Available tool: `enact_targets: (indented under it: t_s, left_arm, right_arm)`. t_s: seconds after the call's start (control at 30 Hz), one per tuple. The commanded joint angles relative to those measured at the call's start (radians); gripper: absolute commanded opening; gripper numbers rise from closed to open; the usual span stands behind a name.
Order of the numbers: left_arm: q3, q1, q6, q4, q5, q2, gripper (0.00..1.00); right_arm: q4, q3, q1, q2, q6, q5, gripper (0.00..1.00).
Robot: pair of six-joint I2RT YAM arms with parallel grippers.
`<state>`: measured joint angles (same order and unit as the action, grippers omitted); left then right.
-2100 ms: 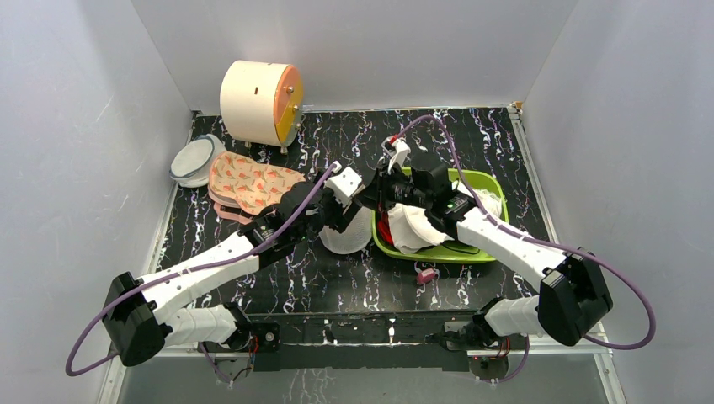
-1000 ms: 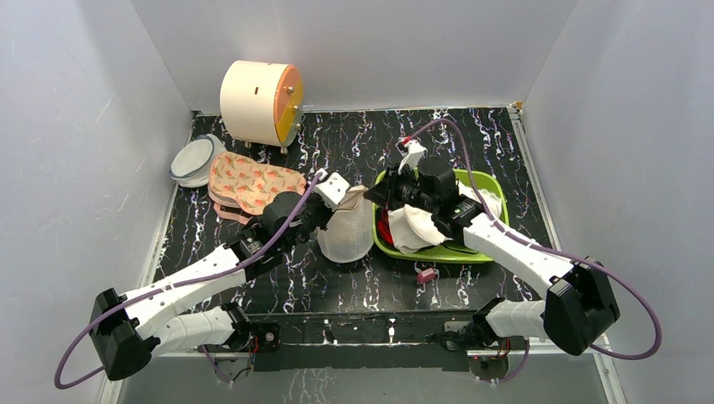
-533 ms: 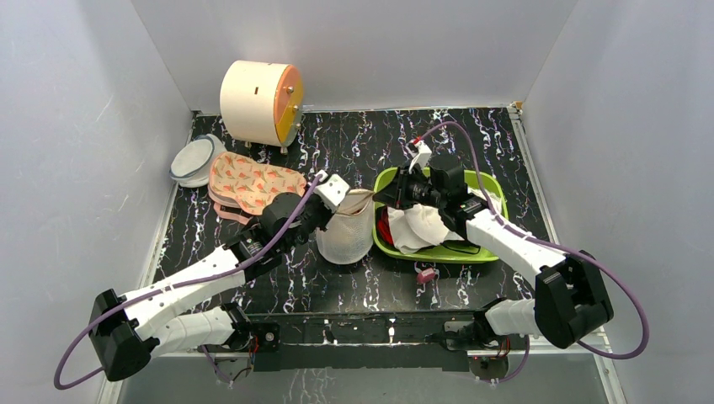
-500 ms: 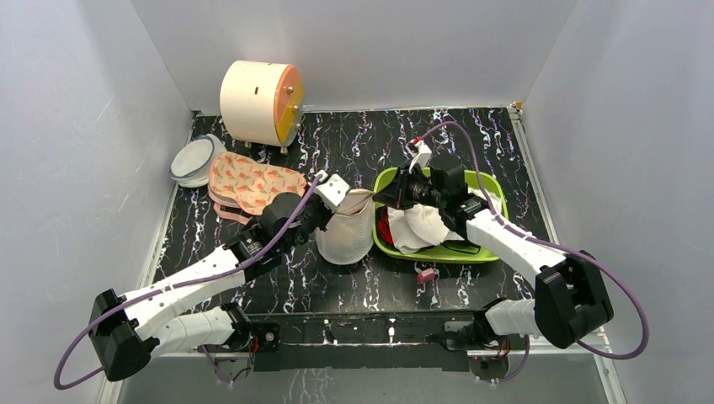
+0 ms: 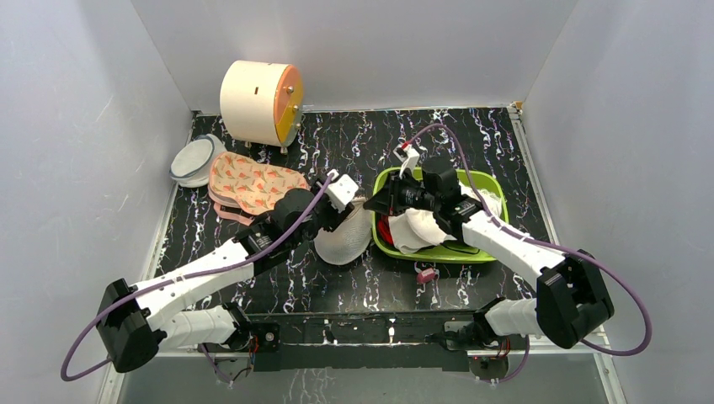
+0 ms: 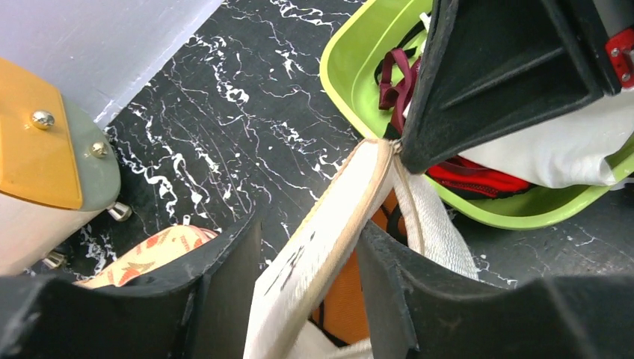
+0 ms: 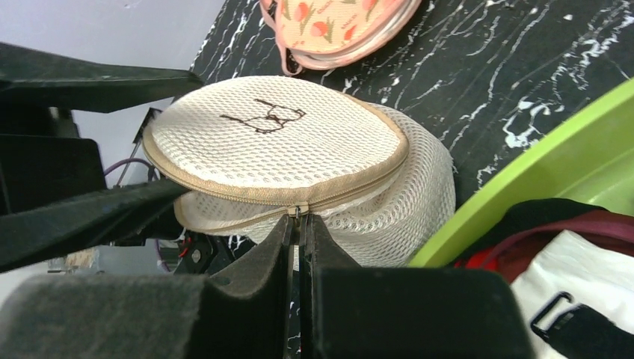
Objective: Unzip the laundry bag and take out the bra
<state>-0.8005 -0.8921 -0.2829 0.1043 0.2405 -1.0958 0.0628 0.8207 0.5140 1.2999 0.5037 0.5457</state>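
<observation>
At the table's [image 5: 337, 278] middle, top view: the laundry bag [image 5: 345, 240] sits just beside the green tray [image 5: 396, 252] of white and red garments. Left wrist: the left gripper [image 6: 308, 233] stands parted around the bag's rim, and the orange bra [image 6: 340, 310] shows inside. Right wrist: the right gripper [image 7: 297, 223] pinches the zipper pull [image 7: 297, 212]. The surface is black marbled, the walls white.
</observation>
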Motion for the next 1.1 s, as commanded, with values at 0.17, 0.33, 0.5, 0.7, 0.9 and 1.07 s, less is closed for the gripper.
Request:
enact_targets:
  t_s: [0.17, 0.33, 0.5, 0.7, 0.9, 1.07]
  left_arm:
    - [-0.064, -0.004, -0.001, -0.039, -0.069, -0.029, 0.54]
    - [-0.072, -0.012, -0.002, -0.052, -0.067, -0.037, 0.41]
    - [-0.066, -0.018, -0.012, -0.043, -0.055, -0.021, 0.23]
    - [-0.058, -0.025, -0.018, -0.032, -0.036, -0.001, 0.04]
    - [-0.047, -0.030, -0.022, -0.016, -0.021, 0.029, 0.00]
    - [-0.040, -0.031, -0.024, -0.008, -0.016, 0.048, 0.00]
  right_arm:
    - [0.022, 0.083, 0.083, -0.040, -0.011, -0.008, 0.00]
    - [0.000, 0.107, 0.117, -0.036, -0.022, -0.033, 0.00]
    - [-0.004, 0.116, 0.120, -0.042, -0.023, -0.061, 0.00]
    - [-0.030, 0.108, 0.120, -0.051, -0.026, -0.157, 0.00]
    - [-0.057, 0.104, 0.112, -0.058, -0.036, -0.227, 0.00]
    - [-0.064, 0.094, 0.064, -0.063, -0.041, -0.236, 0.00]
